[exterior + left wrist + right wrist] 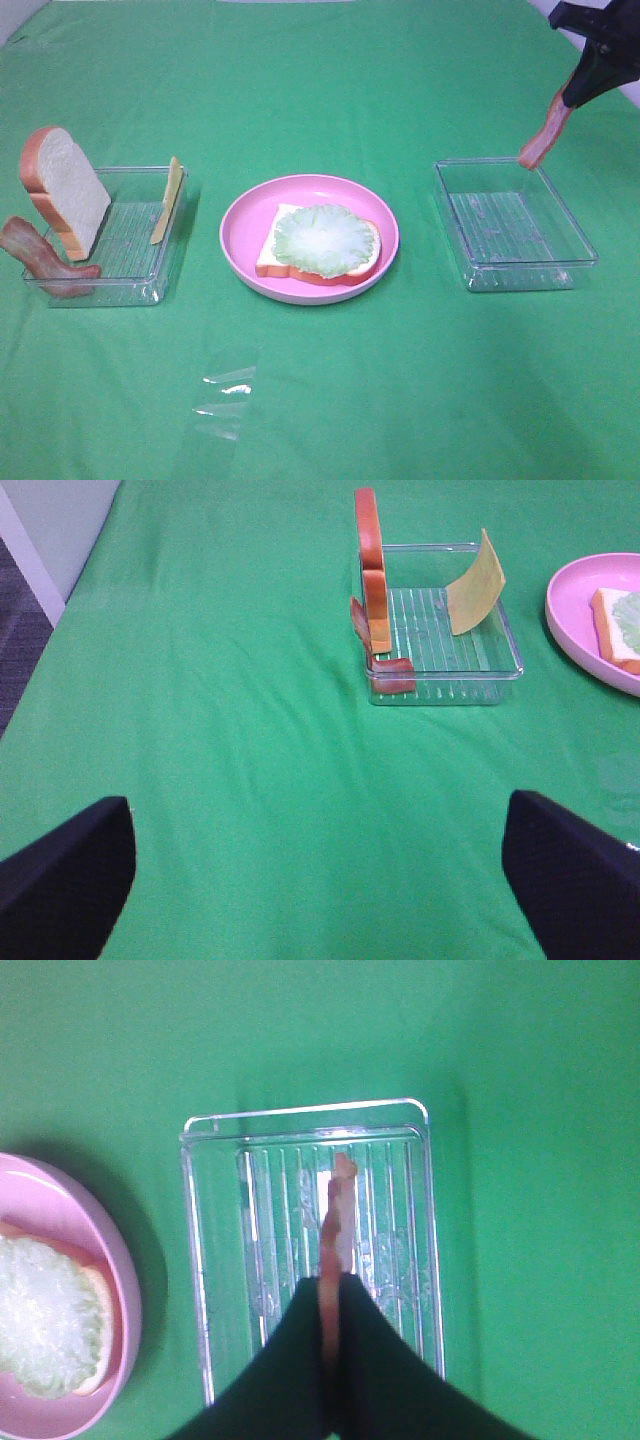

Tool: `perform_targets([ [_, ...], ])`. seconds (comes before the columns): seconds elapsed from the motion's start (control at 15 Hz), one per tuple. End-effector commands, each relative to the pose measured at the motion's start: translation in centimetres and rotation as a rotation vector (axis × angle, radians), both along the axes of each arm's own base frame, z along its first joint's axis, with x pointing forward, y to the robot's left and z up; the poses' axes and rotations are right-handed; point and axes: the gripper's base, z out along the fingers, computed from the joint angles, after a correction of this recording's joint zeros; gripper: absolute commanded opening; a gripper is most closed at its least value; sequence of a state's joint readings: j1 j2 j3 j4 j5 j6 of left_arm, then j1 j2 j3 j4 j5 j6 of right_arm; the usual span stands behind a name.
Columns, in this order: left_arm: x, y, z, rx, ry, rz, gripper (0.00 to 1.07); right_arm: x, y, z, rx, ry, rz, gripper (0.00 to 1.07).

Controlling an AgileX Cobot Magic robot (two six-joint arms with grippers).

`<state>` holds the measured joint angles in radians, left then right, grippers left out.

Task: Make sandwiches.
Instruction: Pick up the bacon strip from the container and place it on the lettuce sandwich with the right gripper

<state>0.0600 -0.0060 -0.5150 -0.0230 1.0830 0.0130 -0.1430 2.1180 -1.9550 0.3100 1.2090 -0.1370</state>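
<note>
1. The started sandwich, a bread slice (272,258) with a lettuce leaf (325,240) on top, lies on the pink plate (240,225) in the middle of the green cloth (330,80).
2. My right gripper (572,98) is clamped tight on one end of a bacon strip (546,132), which hangs down from the fingertips (it touches nothing else that I can see).
3. From my right wrist I look down along that bacon strip (340,1215) between my black fingers (290,1360), with the right tray (305,1115) under it.
4. In the high view the strip's lower end shows at about 1 o'clock from the middle of the right tray (575,262), which sits at 3 o'clock from the plate.
5. At 9 o'clock from the plate stands the left tray (140,290). An upright bread slice (70,190) leans on its 9 o'clock side, a cheese slice (167,200) on its 3 o'clock wall, and a second bacon strip (40,260) drapes over the 8 o'clock corner.
6. My left gripper (315,805) hangs over bare cloth with its jaws spread wide, holding nothing.
</note>
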Motion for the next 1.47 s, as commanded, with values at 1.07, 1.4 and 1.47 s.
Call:
perform_targets([
  [1.07,-0.1,0.0,0.1,-0.005,-0.021,-0.001,0.91,-6.0,22.7,-3.1,0.511,-0.043,0.402,0.0],
  [1.4,-0.1,0.0,0.1,-0.004,-0.022,-0.001,0.91,-5.6,26.4,-8.7,0.536,0.022,0.394,0.0],
  [1.47,-0.1,0.0,0.1,-0.005,-0.022,-0.001,0.91,-5.3,26.4,-9.7,0.524,0.031,0.382,0.0],
])
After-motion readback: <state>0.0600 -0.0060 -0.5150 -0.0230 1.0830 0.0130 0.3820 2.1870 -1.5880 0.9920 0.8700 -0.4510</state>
